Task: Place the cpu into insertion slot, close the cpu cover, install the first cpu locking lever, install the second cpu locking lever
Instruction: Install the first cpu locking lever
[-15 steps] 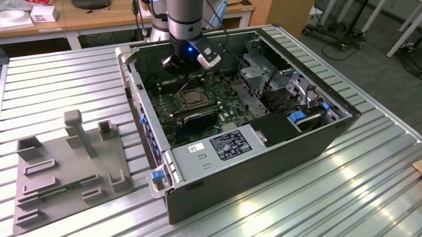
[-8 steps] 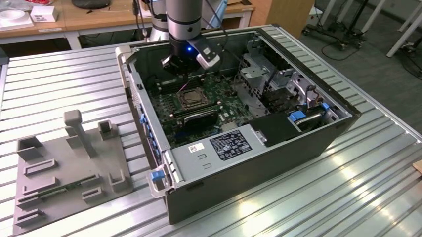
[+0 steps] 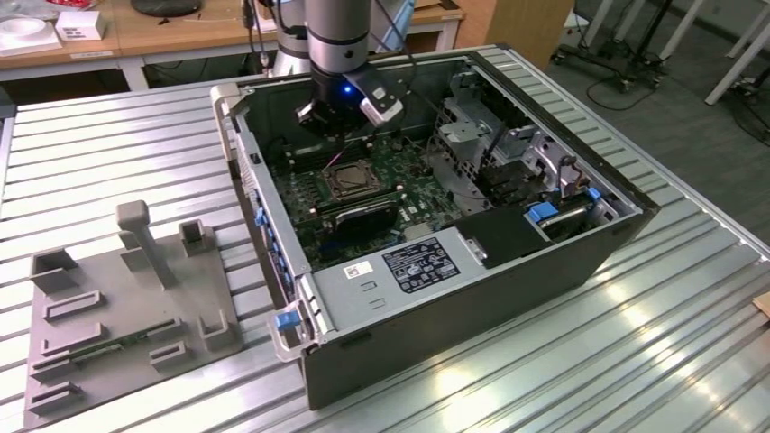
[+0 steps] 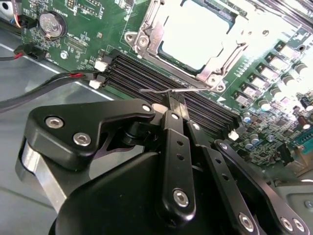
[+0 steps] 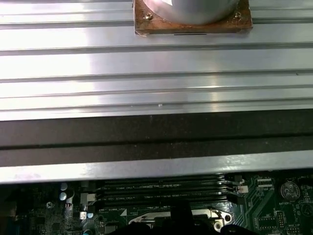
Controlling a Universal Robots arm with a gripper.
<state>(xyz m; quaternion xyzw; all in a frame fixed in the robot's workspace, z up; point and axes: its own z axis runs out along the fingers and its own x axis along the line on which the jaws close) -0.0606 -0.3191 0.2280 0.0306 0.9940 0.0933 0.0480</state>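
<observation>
Inside open black computer case (image 3: 481,298), pale grey-silver square cpu (image 4: 195,34) sits under closed silvery cpu cover (image 4: 213,73). Black end effector (image 4: 175,102) clenched, tips at thin wire locking lever (image 4: 154,90); push steadily, clear of memory slots (image 4: 132,73).

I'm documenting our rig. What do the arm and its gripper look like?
The arm is a silver-grey cylinder with a dark band and a blue light at its wrist. The gripper is matt black, built of rounded jointed links with silver screw heads.
</observation>
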